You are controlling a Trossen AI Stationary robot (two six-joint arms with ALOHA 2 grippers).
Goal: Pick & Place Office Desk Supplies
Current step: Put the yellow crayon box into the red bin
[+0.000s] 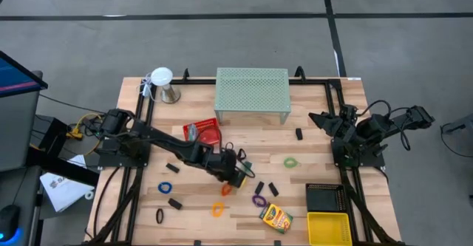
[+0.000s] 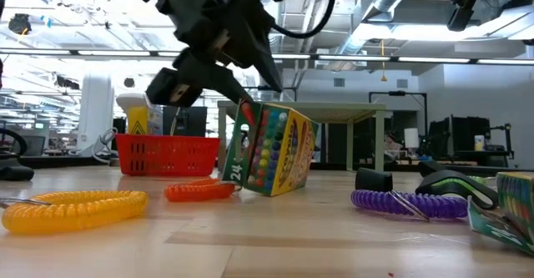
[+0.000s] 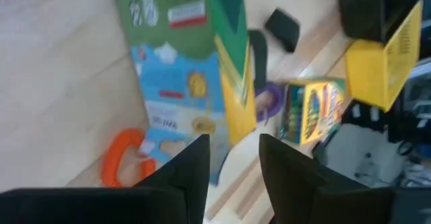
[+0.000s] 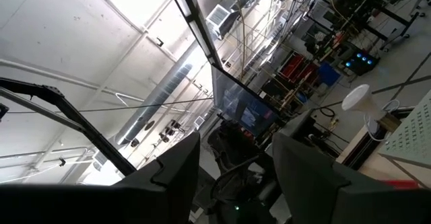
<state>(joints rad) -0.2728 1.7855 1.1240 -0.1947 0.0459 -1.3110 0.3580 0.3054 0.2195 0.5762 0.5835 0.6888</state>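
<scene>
My left fingers (image 1: pixel 238 173) are out over the middle of the surface (image 1: pixel 318 128). They are part open above a crayon box (image 2: pixel 269 149), with only a thin gap between them in my wrist view. In the low view the box is tipped over. Its bottom corner touches the wood and its top leans to the right. The fingers sit above it, with nothing between them.

My right fingers (image 4: pixel 232 177) are parked at the right edge of the surface, pointing up at the ceiling. They hold nothing and are spread apart.

A second crayon box (image 1: pixel 276 217) lies near the front, just beside the yellow tray (image 1: pixel 329 227). An orange loop (image 2: pixel 198 191) lies right next to the tipped box. A purple loop (image 2: pixel 409 203) is farther off.

I think the box could slip. I don't hold it yet, and it may swing or twist when I lift. The flap looks open, so crayons might spill out. The box could also drag the orange loop along with it.

The box is yellow and green with rows of coloured dots on the front. The words on it are too blurry for me to read.
</scene>
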